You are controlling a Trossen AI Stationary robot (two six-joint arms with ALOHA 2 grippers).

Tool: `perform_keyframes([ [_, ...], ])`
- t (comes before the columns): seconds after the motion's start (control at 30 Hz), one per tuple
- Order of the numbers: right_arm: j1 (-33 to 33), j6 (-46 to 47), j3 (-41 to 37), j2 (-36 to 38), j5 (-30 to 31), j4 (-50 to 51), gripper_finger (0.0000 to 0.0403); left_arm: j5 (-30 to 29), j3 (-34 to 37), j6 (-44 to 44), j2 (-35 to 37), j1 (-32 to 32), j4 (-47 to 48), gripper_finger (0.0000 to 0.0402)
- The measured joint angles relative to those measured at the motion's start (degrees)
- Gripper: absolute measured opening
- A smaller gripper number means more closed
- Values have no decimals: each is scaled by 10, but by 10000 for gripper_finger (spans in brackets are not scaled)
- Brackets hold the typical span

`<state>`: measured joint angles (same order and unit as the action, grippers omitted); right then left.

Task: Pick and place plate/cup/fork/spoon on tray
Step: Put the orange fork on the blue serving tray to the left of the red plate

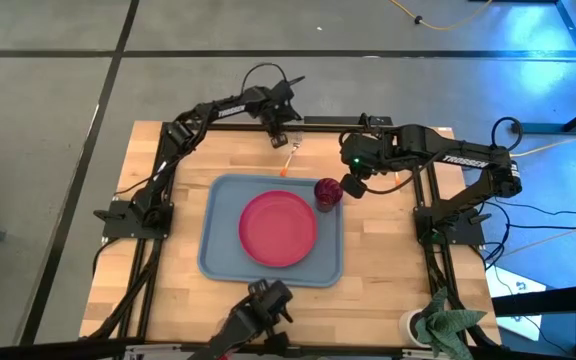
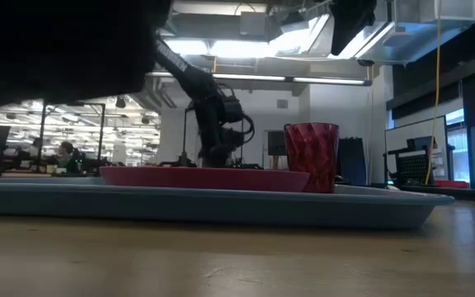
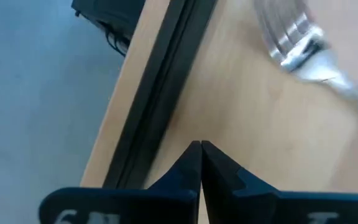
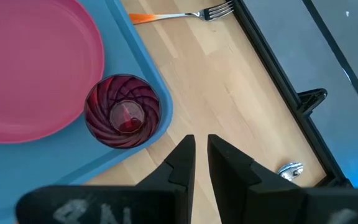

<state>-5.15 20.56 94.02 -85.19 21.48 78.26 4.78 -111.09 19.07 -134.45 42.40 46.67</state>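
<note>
Surface: wooden, carrying all items.
Tray: blue-grey, central.
Plate: pink-red, placed mid-tray.
Cup: dark red, upright in the tray's far right corner, placed.
Fork: orange handle, on bare wood just beyond the tray's far edge; outstanding.
Spoon: on bare wood right of the tray.
Left pincer: above the fork's head, fingers together, empty.
Right pincer: just right of the cup, slightly parted, empty.
Progress, judged: about half.
</note>
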Motion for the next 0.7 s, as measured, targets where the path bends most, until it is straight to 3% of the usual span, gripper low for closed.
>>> perform_keyframes([
  [0.13,-6,1,0,0,0,0,49,18,-35,-24,5,1,23,0],
  [0.43,-10,1,0,0,-1,0,49,23,-35,-73,3,-2,40,22],
  [0.7,-11,1,0,0,-4,0,49,106,-35,-237,3,-3,59,51],
])
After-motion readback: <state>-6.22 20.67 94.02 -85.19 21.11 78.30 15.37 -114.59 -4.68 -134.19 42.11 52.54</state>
